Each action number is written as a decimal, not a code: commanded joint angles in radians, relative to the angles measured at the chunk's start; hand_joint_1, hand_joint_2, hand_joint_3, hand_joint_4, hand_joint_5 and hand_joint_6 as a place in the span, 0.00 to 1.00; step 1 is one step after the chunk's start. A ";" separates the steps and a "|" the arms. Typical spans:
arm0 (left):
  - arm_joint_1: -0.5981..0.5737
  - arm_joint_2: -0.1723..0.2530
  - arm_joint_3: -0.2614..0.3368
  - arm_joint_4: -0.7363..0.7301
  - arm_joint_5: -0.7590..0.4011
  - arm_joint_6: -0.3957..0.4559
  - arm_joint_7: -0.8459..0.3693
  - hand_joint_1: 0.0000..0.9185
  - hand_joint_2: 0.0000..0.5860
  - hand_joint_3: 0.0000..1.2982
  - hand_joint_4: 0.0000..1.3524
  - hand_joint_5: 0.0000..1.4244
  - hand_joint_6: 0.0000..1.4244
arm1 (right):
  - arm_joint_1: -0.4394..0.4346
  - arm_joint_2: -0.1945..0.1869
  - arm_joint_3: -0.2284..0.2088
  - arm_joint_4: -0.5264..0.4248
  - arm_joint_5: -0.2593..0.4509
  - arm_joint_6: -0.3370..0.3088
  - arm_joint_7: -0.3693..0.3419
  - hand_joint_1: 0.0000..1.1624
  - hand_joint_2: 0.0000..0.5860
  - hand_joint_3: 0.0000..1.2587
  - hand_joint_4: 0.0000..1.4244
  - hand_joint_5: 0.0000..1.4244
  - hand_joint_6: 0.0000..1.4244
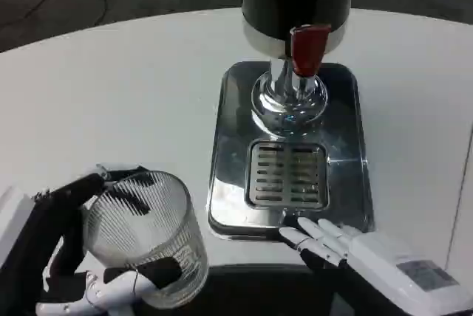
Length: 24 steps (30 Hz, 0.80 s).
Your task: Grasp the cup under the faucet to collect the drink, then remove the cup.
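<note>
Above the white worktop (111, 87), left robot hand (89, 257) grips a ribbed clear cup (144, 238); right robot hand (347, 249) hovers, fingers spread, near the drink dispenser's (295, 6) steel tray (347, 153).

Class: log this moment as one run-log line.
left hand: holds cup | right hand: open, at drip tray | cup: not under faucet

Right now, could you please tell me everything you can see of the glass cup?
The cup is a clear tumbler, glass or plastic by its look, with fine vertical ribs round its wall and a round open mouth. It looks empty. It is held roughly upright above the near left of the white table, well short of the drip grate and red faucet lever. The left hand holds it, dark fingers wrapped behind its wall and a white finger across its lower front.
</note>
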 commanded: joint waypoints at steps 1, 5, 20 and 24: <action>-0.021 0.000 -0.020 -0.016 -0.007 -0.029 0.010 0.53 0.28 0.82 0.94 1.00 1.00 | 0.010 0.007 -0.002 -0.009 -0.005 0.001 0.009 0.28 0.69 0.08 0.00 0.00 0.00; -0.031 0.001 -0.039 -0.008 -0.002 -0.032 0.011 0.53 0.28 0.82 0.94 1.00 1.00 | 0.006 0.007 -0.005 -0.010 -0.006 0.003 0.012 0.28 0.69 0.08 0.00 0.00 0.00; -0.082 0.004 -0.064 0.040 0.015 -0.034 0.022 0.53 0.28 0.82 0.94 1.00 1.00 | -0.025 0.023 -0.031 0.004 0.003 0.025 0.010 0.28 0.69 0.08 0.00 0.00 0.00; -0.111 0.000 -0.063 0.057 0.028 -0.033 0.031 0.53 0.28 0.82 0.94 1.00 1.00 | -0.042 0.029 -0.043 0.008 0.006 0.036 0.013 0.28 0.69 0.08 0.00 0.00 0.00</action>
